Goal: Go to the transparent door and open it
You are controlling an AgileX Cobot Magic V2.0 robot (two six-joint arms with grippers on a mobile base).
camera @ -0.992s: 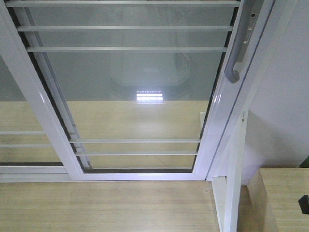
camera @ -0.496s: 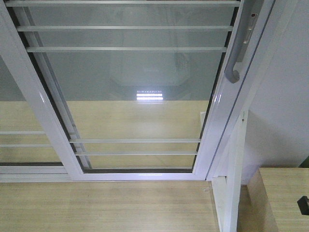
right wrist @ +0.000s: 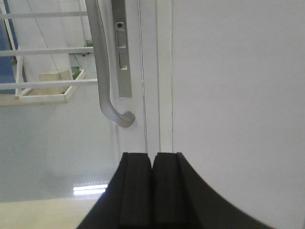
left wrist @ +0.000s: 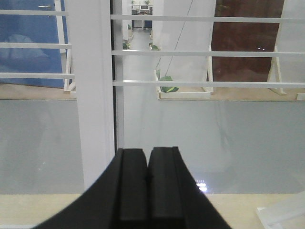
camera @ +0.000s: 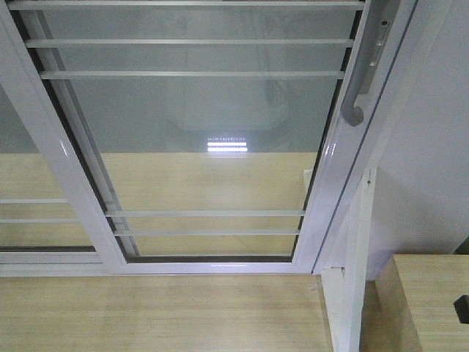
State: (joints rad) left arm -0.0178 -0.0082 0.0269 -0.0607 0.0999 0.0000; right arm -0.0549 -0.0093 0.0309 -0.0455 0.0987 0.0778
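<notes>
The transparent door fills the front view: glass in a white frame, crossed by thin white bars. Its curved grey handle sits at the upper right, on the stile against the jamb. In the right wrist view the handle and its lock plate stand above and left of my right gripper, which is shut on nothing and apart from them. My left gripper is also shut and empty, facing the glass just right of a white upright of the frame.
A second white-framed glass panel overlaps behind on the left. A white post stands at the lower right beside a wooden cabinet. A plain white wall lies right of the door. The floor is light wood.
Almost nothing: a small black thing at the lower right edge of the front view shifts slightly and the door stays in the same place.
</notes>
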